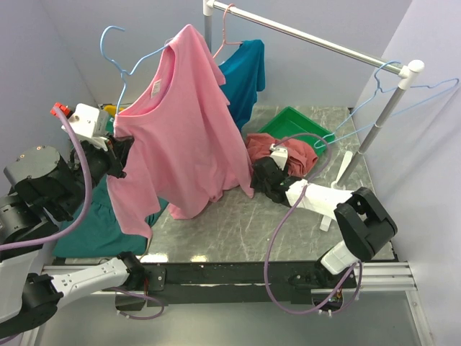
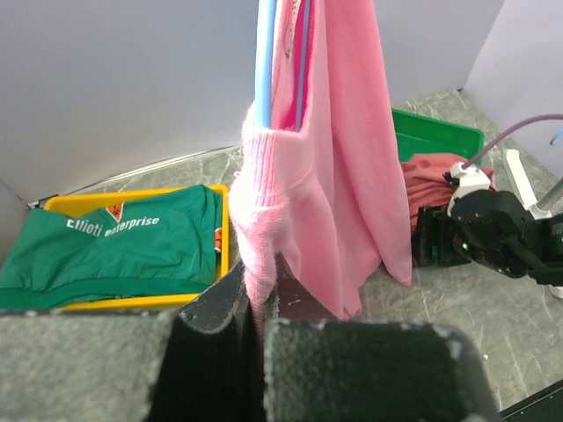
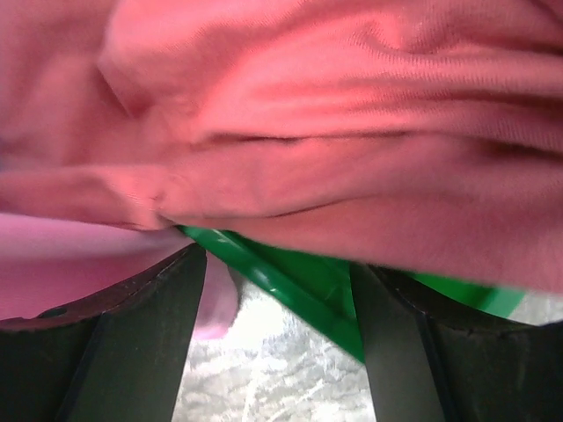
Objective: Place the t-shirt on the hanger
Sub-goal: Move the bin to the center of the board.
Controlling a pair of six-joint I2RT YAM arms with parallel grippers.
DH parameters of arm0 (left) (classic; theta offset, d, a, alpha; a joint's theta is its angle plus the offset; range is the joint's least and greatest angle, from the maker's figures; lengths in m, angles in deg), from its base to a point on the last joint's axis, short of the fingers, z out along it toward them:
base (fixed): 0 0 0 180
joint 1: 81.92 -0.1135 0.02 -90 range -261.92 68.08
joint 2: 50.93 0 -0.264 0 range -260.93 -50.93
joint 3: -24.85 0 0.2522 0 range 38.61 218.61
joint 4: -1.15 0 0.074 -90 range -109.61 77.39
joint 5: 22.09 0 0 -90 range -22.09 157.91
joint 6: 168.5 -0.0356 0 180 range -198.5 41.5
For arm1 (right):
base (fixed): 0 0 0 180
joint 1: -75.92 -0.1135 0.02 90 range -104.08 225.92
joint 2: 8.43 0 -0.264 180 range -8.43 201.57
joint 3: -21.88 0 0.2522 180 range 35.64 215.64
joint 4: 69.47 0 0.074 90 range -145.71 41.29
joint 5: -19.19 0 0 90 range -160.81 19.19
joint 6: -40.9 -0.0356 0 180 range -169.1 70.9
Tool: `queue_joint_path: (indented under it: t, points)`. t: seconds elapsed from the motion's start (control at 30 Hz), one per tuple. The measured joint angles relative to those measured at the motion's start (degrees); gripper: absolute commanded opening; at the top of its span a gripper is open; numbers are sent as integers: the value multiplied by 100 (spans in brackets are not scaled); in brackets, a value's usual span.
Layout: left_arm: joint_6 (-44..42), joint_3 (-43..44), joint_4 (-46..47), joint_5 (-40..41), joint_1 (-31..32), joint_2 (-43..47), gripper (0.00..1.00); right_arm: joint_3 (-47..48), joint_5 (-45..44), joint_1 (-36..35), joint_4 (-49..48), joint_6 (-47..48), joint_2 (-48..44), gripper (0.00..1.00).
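The left gripper (image 2: 261, 297) was closed tight on a bunched fold of the t-shirt (image 2: 352, 167), its fingers (image 2: 220, 303) pressed together with pink cloth squeezed between them. The hanger (image 2: 264, 61) ran down into that fold just above the fingertips; whether the wire itself was caught in the grip could not be told. In the top view the left gripper (image 1: 119, 156) held the t-shirt (image 1: 180, 144) at one shoulder, raised off the table (image 1: 238, 223) over its left part. The garment hung long and tilted, its other shoulder peaking high. The hanger (image 1: 127, 72) stuck out of the collar up and to the left, hook uppermost. Below and to the left lay a green shirt (image 2: 106, 246) in a yellow tray (image 2: 223, 237). The right gripper (image 3: 273, 290) stood with its jaws well apart and nothing between them, its fingers (image 3: 132, 352) pointing at a dusty rose-red garment (image 3: 352, 132) that lay over the rim of a green bin (image 3: 299, 290). From above, the right gripper (image 1: 265, 176) sat low on the table, right beside that garment (image 1: 284, 151) and near the t-shirt's hem. Behind them a rail (image 1: 310, 36) carried a teal-blue shirt (image 1: 245, 72) on a pink wire hanger (image 1: 227, 29), with spare blue hangers (image 1: 403, 97) at its right end.
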Motion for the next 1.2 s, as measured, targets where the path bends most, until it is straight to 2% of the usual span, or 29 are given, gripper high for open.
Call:
queue_joint_path:
  t: [0.3, 0.63, 0.77, 0.9, 1.2]
  points:
    - [-20, 0, 11, 46, 0, 24, 1, -857, 160, -420, -48, -321, -756, 78]
    - [-68, 0, 46, 186, 0, 31, 1, -1394, 26, -1436, 345, -1051, -1421, 79]
    - [-133, 0, 46, 160, 0, 52, 1, -1773, 236, -1731, 518, -1427, -1781, 79]
    - [-168, -33, 66, -33, 0, 48, 1, -2127, 446, -2052, 758, -1847, -2253, 79]
    - [-168, -621, 444, -645, 0, -192, 1, -2155, 479, -2822, 1281, -2518, -2485, 79]
